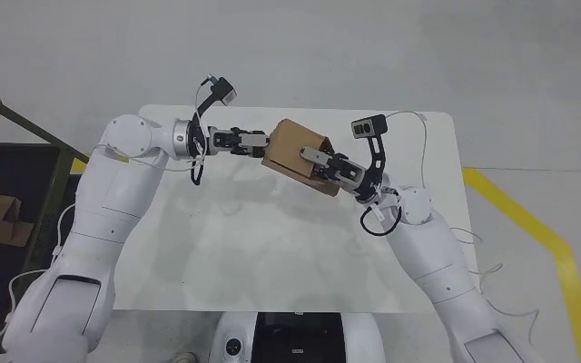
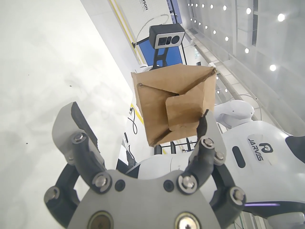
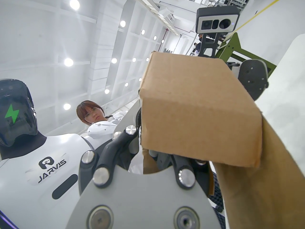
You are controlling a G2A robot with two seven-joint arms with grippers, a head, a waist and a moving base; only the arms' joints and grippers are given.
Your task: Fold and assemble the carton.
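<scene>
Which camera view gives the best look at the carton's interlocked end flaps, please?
The left wrist view: the carton faces it end-on, so the overlapping flaps and their seams are plain. The top view shows its outer walls from above; the right wrist view shows its plain sides up close.

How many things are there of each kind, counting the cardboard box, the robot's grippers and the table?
brown cardboard carton: 1
metal robot grippers: 2 (left gripper, right gripper)
white rectangular table: 1
Total: 4
</scene>
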